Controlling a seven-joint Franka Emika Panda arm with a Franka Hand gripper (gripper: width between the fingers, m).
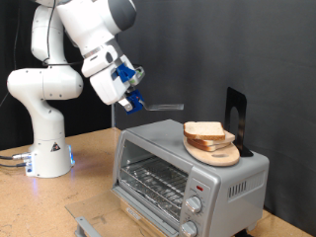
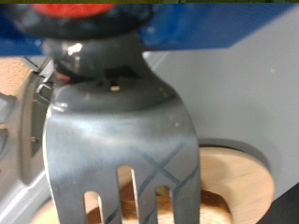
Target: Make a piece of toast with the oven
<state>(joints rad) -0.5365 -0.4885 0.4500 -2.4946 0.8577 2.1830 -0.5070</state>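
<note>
At the exterior view's centre, the blue-tipped gripper [image 1: 129,91], fingers clenched on a dark grey slotted spatula [image 1: 158,104], hovers beside pale toast [image 1: 205,131] on a round wooden board [image 1: 219,154] atop the silver oven [image 1: 188,170]; lifting the slice has yet to begin, calling for a level blade.

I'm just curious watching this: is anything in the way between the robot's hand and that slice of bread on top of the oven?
Nothing visible blocks it. The gripper holds a slotted spatula in open air above the oven, with its blade pointing at the piece of toast on the round wooden board. A dark upright stand is behind the toast, not between.
</note>
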